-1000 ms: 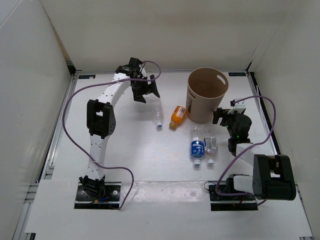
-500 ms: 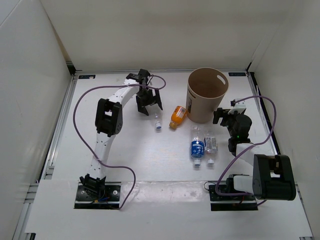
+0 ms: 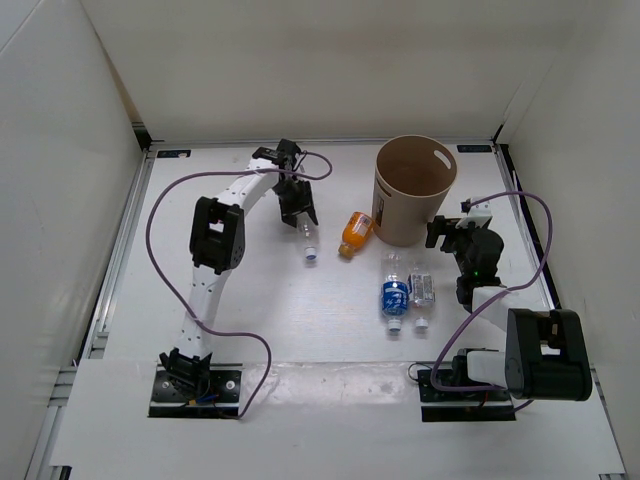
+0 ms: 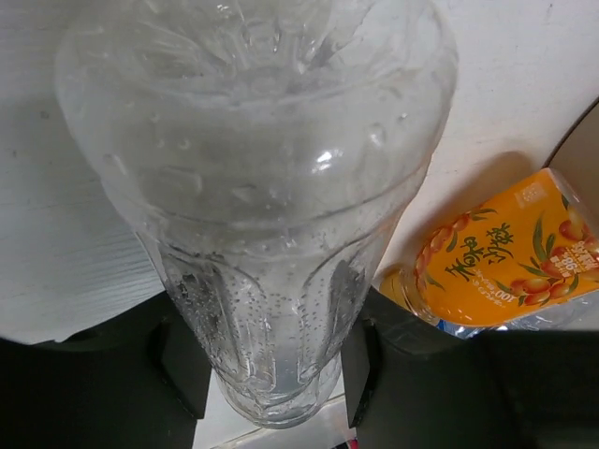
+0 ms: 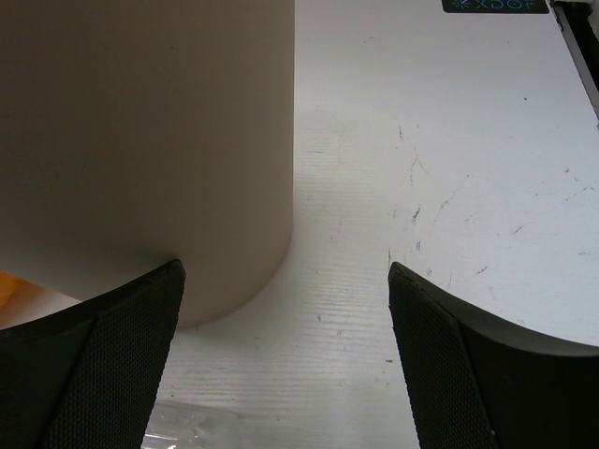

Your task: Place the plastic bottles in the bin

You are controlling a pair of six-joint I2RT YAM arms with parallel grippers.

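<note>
- Left pincer (image 3: 297,205): clamped across the long clear bottle (image 3: 307,240), which lies on the surface (image 3: 260,300), long axis far-to-near, cap nearward. The jaws stood spread a moment earlier.
- Orange bottle (image 3: 356,232): just right of it.
- Bin (image 3: 405,215): further right, upright.
- Right pincer (image 3: 438,233): apart, empty, unmoved beside the bin.

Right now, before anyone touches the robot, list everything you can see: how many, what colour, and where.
long bottle: one, clear, lying left of the orange bottle
orange bottle: one, orange, lying by the bin's left side
blue-label bottle: one, clear, lying in front of the bin
white-label bottle: one, clear, right beside the blue-label bottle
bin: one, tan, upright, far right of centre
table: one, white
cables: two, purple, one along each arm
left gripper: black, shut on the long bottle
right gripper: black, open, by the bin's right side
</note>
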